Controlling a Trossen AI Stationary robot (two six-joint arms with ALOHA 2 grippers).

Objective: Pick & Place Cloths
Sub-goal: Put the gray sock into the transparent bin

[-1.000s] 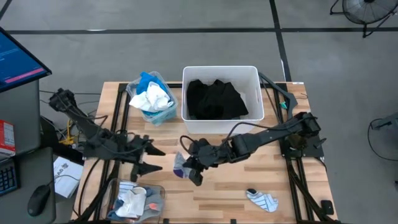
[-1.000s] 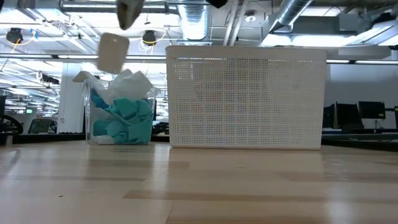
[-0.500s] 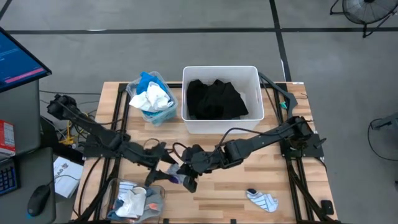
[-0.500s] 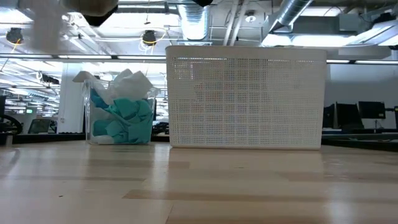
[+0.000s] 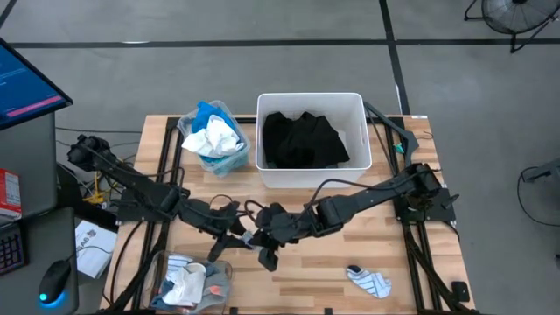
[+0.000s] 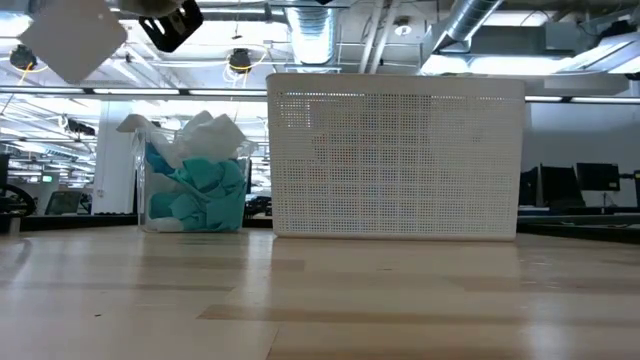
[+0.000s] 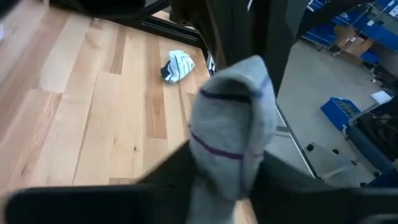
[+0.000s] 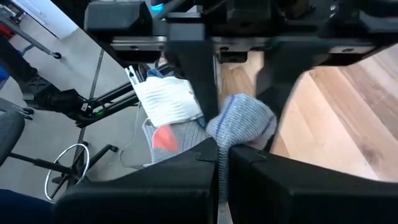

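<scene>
Grey sock [image 7: 235, 127] with purple stripes, bunched, held above table at frame centre-left. Black garment [image 5: 302, 140] heaped in tub, upper centre. White, teal, blue cloths [image 5: 213, 136] piled upper left. Striped sock [image 5: 368, 280] flat, lower right. Mixed cloths [image 5: 186, 283] lower left.

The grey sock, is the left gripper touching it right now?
Touching. In the left wrist view the grey sock sits pinched between the left gripper's fingers.
</scene>
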